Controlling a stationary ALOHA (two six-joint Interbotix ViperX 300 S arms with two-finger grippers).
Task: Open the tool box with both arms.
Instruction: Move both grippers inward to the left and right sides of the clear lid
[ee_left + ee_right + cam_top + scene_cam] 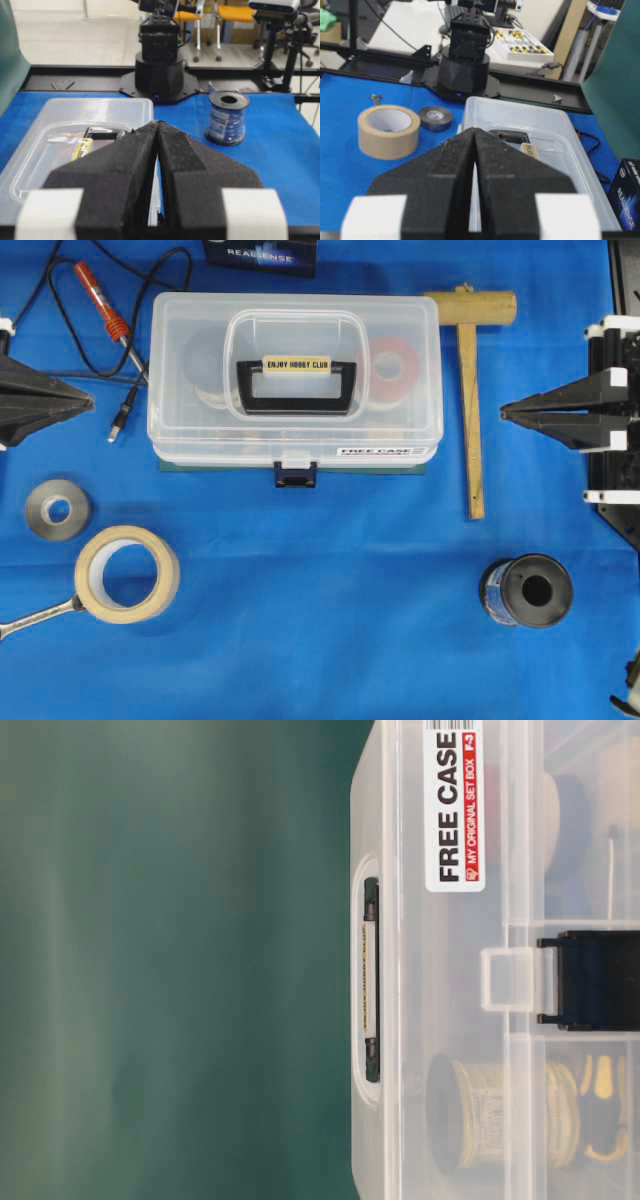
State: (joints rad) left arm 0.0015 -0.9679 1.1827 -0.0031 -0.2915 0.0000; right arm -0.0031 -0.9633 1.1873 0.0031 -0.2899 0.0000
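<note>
The clear tool box (200, 390) lies closed on the blue table, its black handle (296, 388) flat in the lid recess and its dark blue latch (296, 474) at the front edge. It also shows in the table-level view (450, 1020), the left wrist view (75, 120) and the right wrist view (545, 130). My left gripper (90, 398) is shut and empty, left of the box and apart from it; its tips meet in the left wrist view (157, 125). My right gripper (503, 412) is shut and empty, right of the box; its tips meet in the right wrist view (474, 131).
A wooden mallet (470, 390) lies between the box and my right gripper. A red screwdriver (100, 300) and black cable (130, 405) lie at the back left. Grey tape (57, 510), beige tape (127, 573) and a dark wire spool (527, 590) lie in front.
</note>
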